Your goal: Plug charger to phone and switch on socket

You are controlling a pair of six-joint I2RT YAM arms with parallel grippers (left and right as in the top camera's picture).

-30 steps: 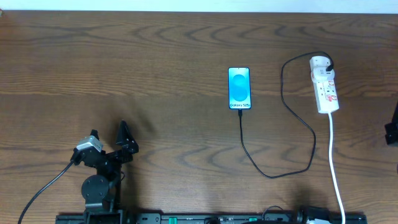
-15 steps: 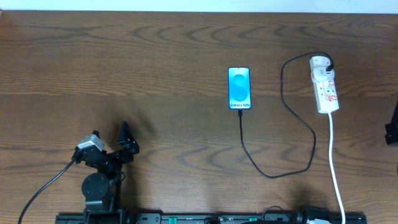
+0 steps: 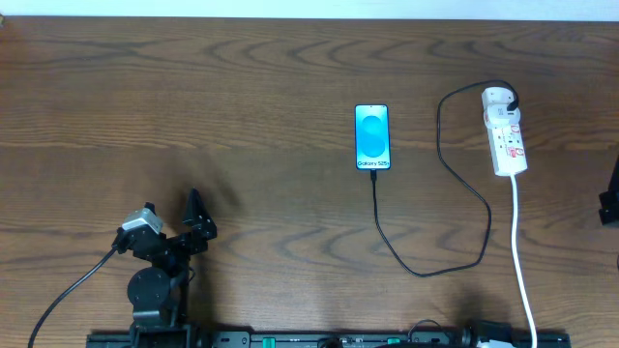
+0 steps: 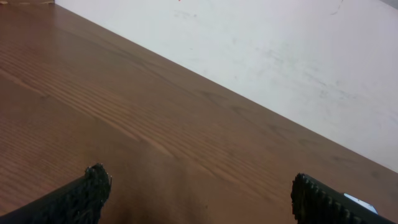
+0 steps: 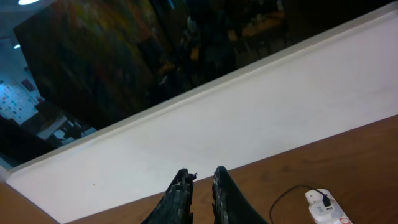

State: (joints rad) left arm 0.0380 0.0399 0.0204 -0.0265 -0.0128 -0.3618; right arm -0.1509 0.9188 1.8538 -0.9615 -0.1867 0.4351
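I am seeing both arms hanging clear of the work. The left gripper (image 4: pixel 199 190) is spread wide over bare table (image 3: pixel 193 77) near the front left, holding nothing. The right gripper (image 5: pixel 200 178) is showing its fingers pressed almost together, empty, out past the right edge beyond the socket (image 3: pixel 506 135).

The phone (image 3: pixel 372 136) is lying mid-table with its screen glowing. The charger (image 3: pixel 375 203) is looping from the socket's far end round to the phone's near edge, where its tip is touching. I cannot tell whether it is fully seated.

I am judging the plugging done and the switch as the step in hand. The next move is calling for the right arm to come over the socket and press its switch with closed fingers, without dragging the cable.
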